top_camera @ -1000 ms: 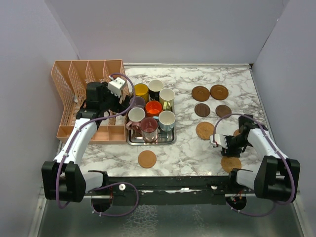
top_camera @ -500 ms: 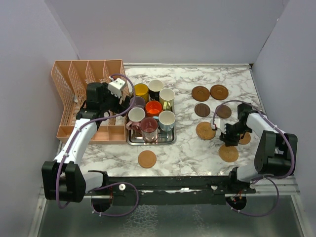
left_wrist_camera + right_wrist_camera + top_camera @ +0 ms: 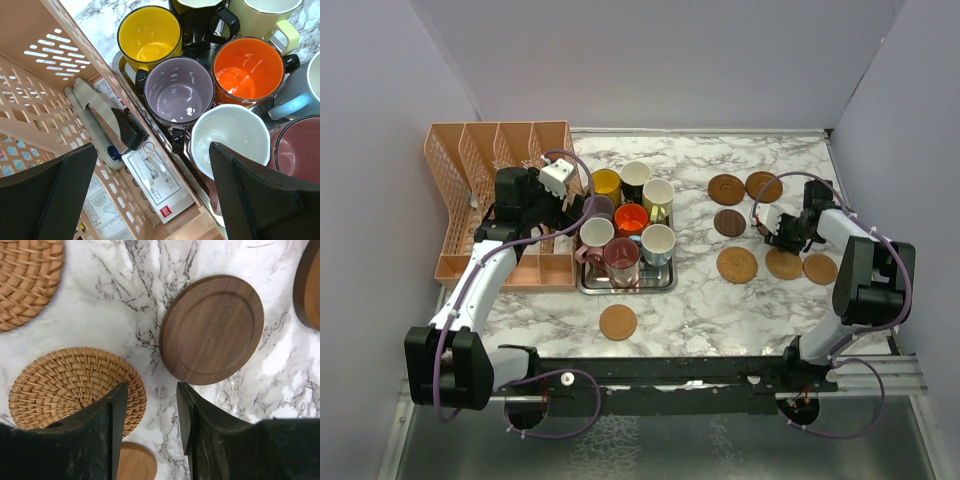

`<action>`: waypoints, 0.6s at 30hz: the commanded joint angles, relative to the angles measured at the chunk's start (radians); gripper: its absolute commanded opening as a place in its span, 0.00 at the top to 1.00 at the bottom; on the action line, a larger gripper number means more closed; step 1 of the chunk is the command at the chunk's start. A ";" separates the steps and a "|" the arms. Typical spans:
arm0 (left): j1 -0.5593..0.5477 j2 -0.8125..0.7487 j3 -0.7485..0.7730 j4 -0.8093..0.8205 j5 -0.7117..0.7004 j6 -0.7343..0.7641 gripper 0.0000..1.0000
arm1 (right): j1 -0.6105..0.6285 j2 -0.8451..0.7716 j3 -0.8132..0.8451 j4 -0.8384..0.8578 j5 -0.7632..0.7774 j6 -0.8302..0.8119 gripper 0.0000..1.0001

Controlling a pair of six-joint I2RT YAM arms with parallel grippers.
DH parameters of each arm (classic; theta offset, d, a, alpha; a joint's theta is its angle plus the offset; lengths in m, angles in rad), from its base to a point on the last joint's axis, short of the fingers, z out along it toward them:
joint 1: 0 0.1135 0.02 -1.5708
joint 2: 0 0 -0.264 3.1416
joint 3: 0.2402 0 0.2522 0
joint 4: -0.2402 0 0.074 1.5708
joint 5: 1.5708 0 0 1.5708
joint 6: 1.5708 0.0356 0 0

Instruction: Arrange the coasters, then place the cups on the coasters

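Check the right gripper [image 3: 152,405] first. Its jaws stand partly apart with only marble and coaster edges showing between them, so it grasps nothing.

The dark wooden coaster [image 3: 212,329] lies flat just ahead of the fingertips, offset toward the right-hand finger in the wrist view. A woven coaster [image 3: 75,387] sits on the opposite side, its rim passing under that finger's edge.

A round disc has no long axis, so you may take the rim from any side. Expect it to need an edge grip, since it lies flush on the table [image 3: 690,300].

The right arm is the nearer one to the coasters grouped on that side. The left gripper [image 3: 152,150] hangs fully released above the organizer's edge beside the cups [image 3: 179,89] on the tray [image 3: 660,284] — it holds nothing.
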 commanded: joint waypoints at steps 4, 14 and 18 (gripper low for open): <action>0.001 -0.025 -0.012 0.022 0.041 0.014 0.01 | -0.007 0.052 0.007 -0.001 0.032 0.045 0.56; 0.001 -0.038 -0.020 0.020 0.051 0.013 0.01 | -0.029 0.010 0.102 -0.163 -0.052 0.090 0.56; 0.001 -0.043 -0.023 0.020 0.056 0.013 0.01 | -0.032 -0.024 0.112 -0.174 -0.070 0.115 0.55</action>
